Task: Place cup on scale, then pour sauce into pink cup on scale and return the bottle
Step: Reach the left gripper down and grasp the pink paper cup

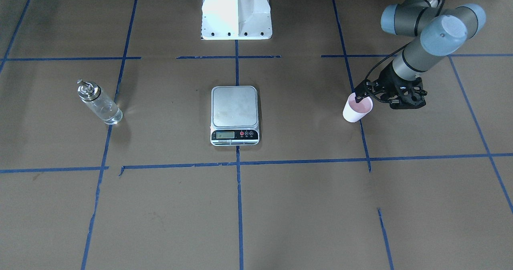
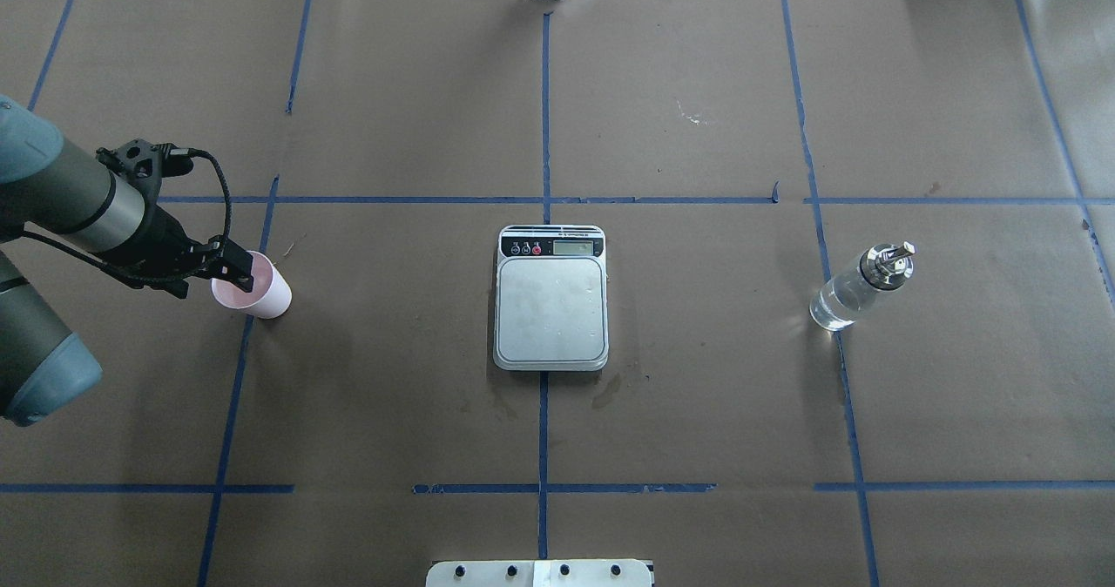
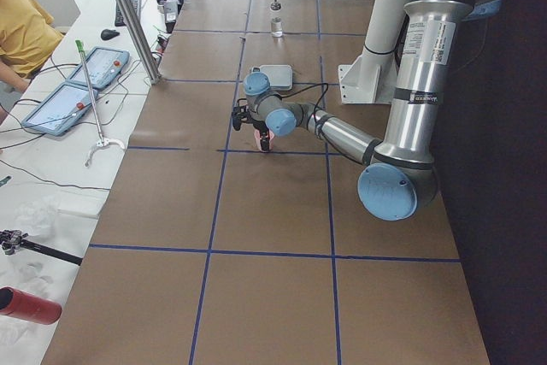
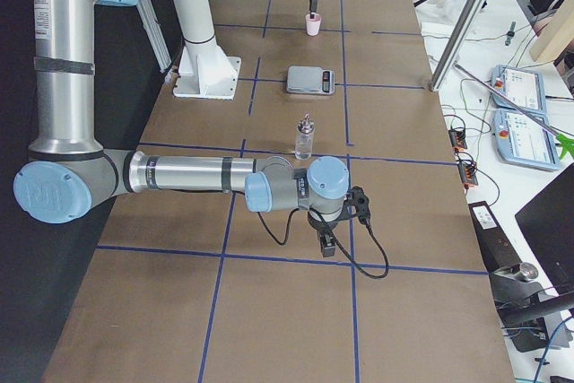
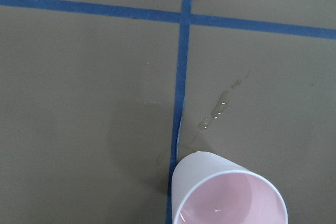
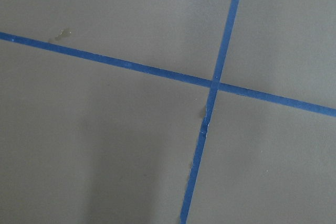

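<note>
The pale pink cup (image 1: 354, 111) stands on the brown paper on the robot's left side; it also shows in the overhead view (image 2: 261, 295) and at the bottom of the left wrist view (image 5: 228, 192). My left gripper (image 1: 358, 98) reaches down onto its rim, fingers wide apart, one inside the mouth, starting to close on the wall (image 2: 242, 274). The scale (image 1: 235, 113) sits at the table's middle with nothing on its platform. The glass bottle (image 1: 100, 103) with silver spout stands upright on the robot's right side. My right gripper (image 4: 327, 244) hangs low over bare paper, far from the bottle; I cannot tell whether it is open or closed.
The robot's white base (image 1: 236, 11) stands behind the scale. Blue tape lines (image 1: 239, 162) cross the brown paper. A small wet stain (image 5: 220, 108) lies on the paper beside the cup. Tablets and cables lie on the operators' side bench (image 3: 77, 91).
</note>
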Tool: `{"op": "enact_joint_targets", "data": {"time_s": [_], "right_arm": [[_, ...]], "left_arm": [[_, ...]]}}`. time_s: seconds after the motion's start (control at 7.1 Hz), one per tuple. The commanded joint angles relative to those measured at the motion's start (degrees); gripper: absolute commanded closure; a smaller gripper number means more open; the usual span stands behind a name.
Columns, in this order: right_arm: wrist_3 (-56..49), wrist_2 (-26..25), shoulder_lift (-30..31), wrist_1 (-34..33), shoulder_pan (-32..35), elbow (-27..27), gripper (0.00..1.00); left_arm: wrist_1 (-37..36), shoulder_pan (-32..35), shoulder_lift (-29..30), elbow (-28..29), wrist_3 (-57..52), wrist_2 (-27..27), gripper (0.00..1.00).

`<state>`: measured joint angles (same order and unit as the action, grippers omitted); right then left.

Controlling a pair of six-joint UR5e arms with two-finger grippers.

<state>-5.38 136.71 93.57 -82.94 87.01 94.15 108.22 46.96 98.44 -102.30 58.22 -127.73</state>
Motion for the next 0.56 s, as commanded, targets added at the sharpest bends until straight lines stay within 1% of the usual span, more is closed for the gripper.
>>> {"op": "enact_joint_targets", "data": {"time_s": [0.0, 0.14, 0.28, 0.42], "right_arm": [[0.0, 0.0, 0.0, 0.2, -0.1, 0.0, 0.00], [0.1, 0.0, 0.0, 0.3, -0.1, 0.0, 0.00], [0.2, 0.2, 0.0, 0.2, -0.1, 0.0, 0.00], [0.1, 0.2, 0.0, 0.2, -0.1, 0.0, 0.00]], "left_arm": [[0.0, -1.2, 0.1, 0.6, -0.1, 0.0, 0.39], [0.0, -1.2, 0.2, 0.8, -0.3, 0.0, 0.94], [-0.1, -1.2, 0.3, 1.0, -0.3, 0.1, 1.00], [-0.2, -1.2, 0.4, 1.4, -0.5, -0.1, 1.00]]}}
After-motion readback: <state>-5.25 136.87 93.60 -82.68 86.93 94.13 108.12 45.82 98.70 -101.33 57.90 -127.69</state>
